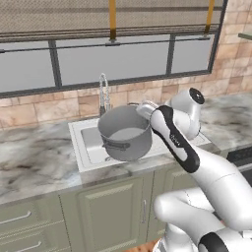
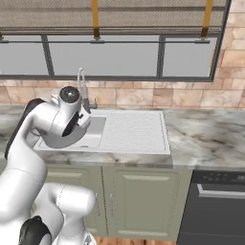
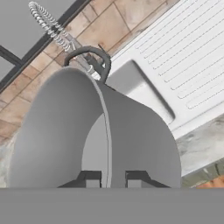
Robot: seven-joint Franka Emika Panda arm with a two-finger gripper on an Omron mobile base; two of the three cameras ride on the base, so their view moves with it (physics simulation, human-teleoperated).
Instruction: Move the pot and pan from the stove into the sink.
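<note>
Claw (image 3: 109, 179) pinching pot (image 1: 125, 133) wall at rim, one tip inside, one outside. Pot hangs tilted ahead of claw, over sink (image 1: 88, 142) basin. Likely heavy, stiff, slick brushed metal; thin-rim hold may pivot, loop handle (image 1: 114, 144) safer.

The pot (image 1: 125, 134) is grey brushed metal, matt inside and out, with a thin dark loop handle. The sink (image 2: 136, 131) has a smooth white rim and ribbed drainboard, its basin dull grey. The faucet (image 3: 49, 24) is a coiled chrome spring, bright and shiny. The counter (image 1: 34, 160) looks like polished marble, pale with brown and grey veins. The wall (image 2: 143, 98) is rough tan stone brick. The cabinets (image 1: 103, 211) are matt grey-green painted wood with metal pulls. The arm (image 1: 197, 167) is glossy white plastic with dark joints.
</note>
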